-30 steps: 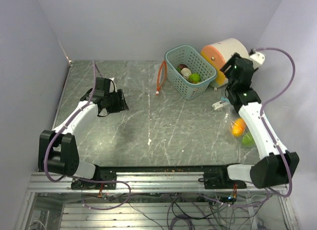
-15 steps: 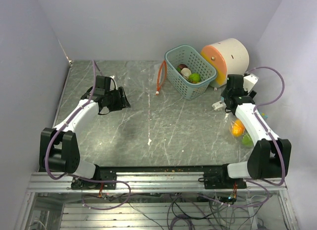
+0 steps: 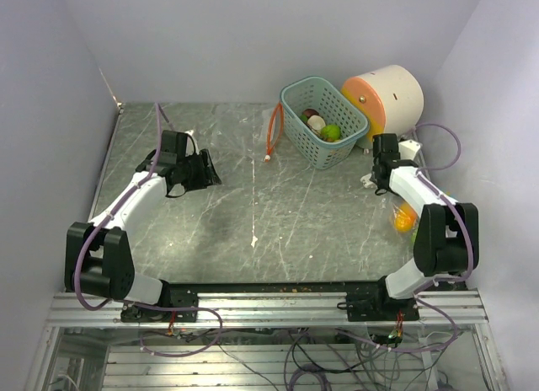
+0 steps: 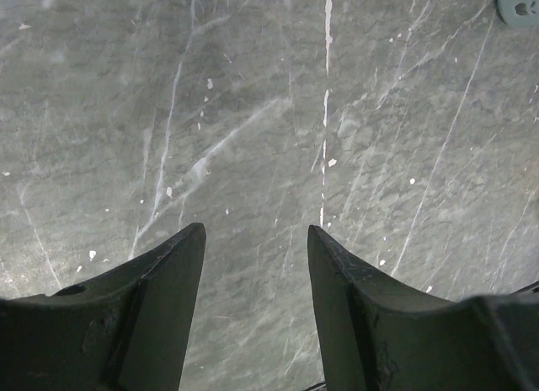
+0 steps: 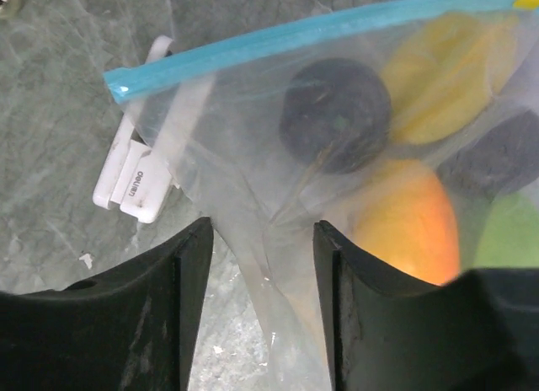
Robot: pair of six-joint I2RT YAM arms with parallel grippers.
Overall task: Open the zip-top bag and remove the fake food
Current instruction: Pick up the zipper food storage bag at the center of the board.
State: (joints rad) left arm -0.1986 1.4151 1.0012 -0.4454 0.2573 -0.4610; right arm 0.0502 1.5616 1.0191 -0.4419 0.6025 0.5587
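Clear plastic of the zip-top bag (image 5: 244, 121) is seen on the bench (image 4: 253, 113), to the right of the teal basket (image 3: 313, 152), with the fake food (image 5: 404, 222) in orange, yellow and green shut inside. The right fingers (image 5: 160, 315) are held apart, bag film lying in the gap. The left fingers (image 4: 143, 324) are spread over bare bench, left of the basket, with nothing gripped.

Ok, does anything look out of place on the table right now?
A small white plastic piece lies partly under a corner of the zip-top bag, and an orange cord lies loose beside the basket. Nothing looks spilled or broken.
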